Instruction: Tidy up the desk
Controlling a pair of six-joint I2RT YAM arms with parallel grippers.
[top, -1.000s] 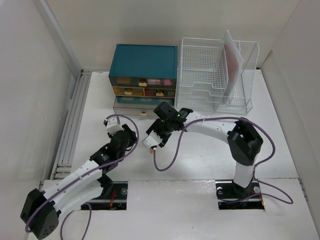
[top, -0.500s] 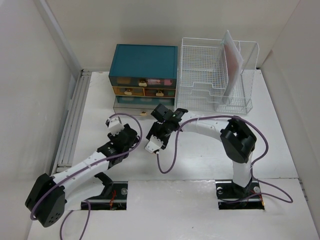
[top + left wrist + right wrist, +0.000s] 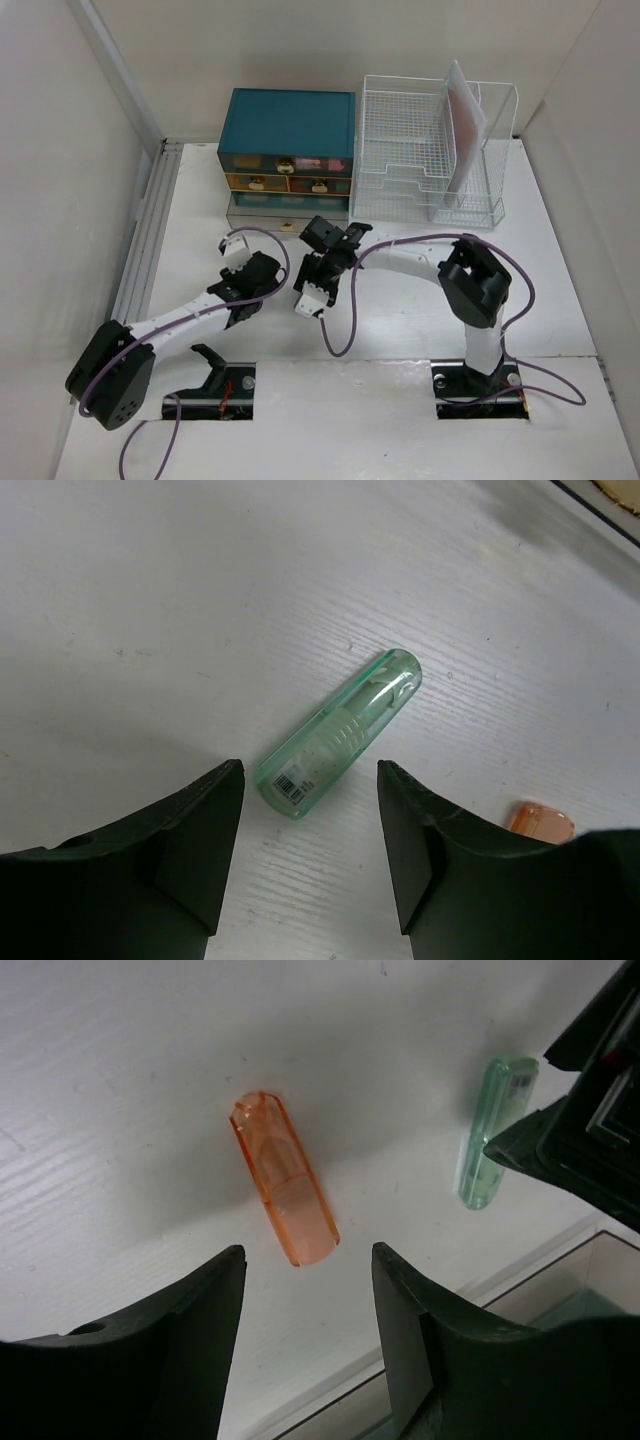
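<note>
Left black two-finger claw: jaws parted, pointing downward.
Right black two-finger claw: jaws parted, pointing downward, close beside the other.

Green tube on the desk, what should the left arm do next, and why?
Probably lower the left arm straight down so its jaws can close on the green tube. The tube lies flat on the desk, untouched, in line with the gap between the open jaws.
</note>
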